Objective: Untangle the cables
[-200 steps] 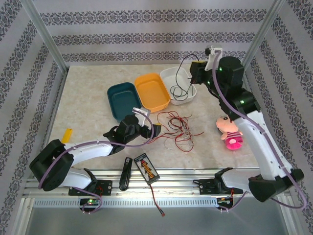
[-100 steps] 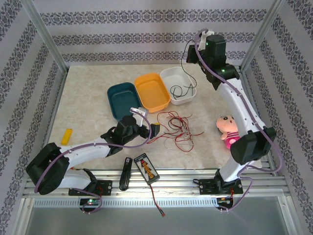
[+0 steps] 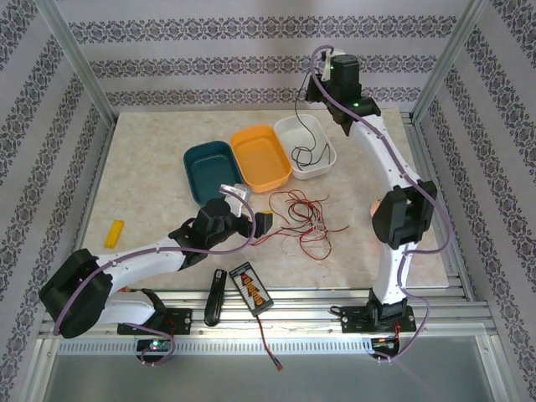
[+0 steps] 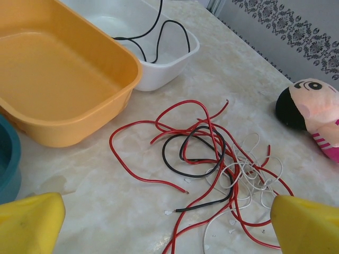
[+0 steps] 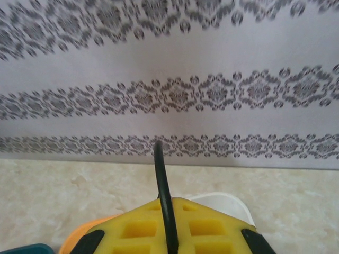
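Note:
A loose tangle of cables (image 3: 301, 219) lies on the table: red (image 4: 135, 164), black (image 4: 170, 161) and pale whitish (image 4: 249, 177) wires crossing each other. My left gripper (image 3: 253, 213) is open just left of the tangle, low over the table, its yellow fingertips (image 4: 29, 222) wide apart. Another black cable (image 3: 308, 153) has its lower loops in the white tray (image 3: 314, 172) and rises to my right gripper (image 3: 313, 86), high over the tray's back edge. That gripper (image 5: 168, 203) is shut on the black cable (image 5: 161, 169), pinched between its yellow pads (image 5: 212, 227).
An orange tray (image 3: 261, 155) and a teal tray (image 3: 209, 172) stand left of the white one. A pink doll (image 4: 312, 114) lies right of the tangle. Near the front edge are a black orange-striped device (image 3: 251, 287) and a black handle (image 3: 215, 297), and near the left edge a yellow block (image 3: 115, 232).
My right arm has swung down, back and left, still holding the black cable above the white tray. The left gripper has barely moved, still open.

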Available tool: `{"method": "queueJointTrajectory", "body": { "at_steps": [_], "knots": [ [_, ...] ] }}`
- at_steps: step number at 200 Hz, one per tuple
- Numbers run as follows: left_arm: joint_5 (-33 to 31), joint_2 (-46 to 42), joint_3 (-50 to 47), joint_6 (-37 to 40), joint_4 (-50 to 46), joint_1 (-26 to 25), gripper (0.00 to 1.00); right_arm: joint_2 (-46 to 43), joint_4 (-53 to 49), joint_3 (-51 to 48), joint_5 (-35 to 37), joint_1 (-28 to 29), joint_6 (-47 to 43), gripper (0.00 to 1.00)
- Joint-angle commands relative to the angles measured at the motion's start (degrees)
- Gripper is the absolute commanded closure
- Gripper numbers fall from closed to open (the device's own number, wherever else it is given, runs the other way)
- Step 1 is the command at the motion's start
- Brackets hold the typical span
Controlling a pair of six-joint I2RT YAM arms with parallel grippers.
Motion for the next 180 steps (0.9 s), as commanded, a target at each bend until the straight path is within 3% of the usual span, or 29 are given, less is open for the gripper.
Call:
{"method": "queueJointTrajectory", "body": {
  "at_steps": [1,45,121,180],
  "knots": [
    [0.36,-1.93,-1.06,-1.38,-1.78,-0.74,0.01,1.74,-2.23,1.62,0.66,-0.20,-0.60,1.00],
    [-0.34,-1.68,-1.25,-1.34,-2.13,-0.74,0.01,2.23,-7.92,-0.84,-0.47,-0.25,0.62,1.00],
    [1.86,1.43,-0.26,-2.45,-0.92,-0.74,0.01,6.14,-16.80,-1.76,4.41,-0.50,2.70,1.00],
    [1.76,0.99,0.00,-2.46,-2.10,-0.74,0.01,10.54,-21.66,2.51,13.02,-1.53,7.52,1.00]
  ]
}}
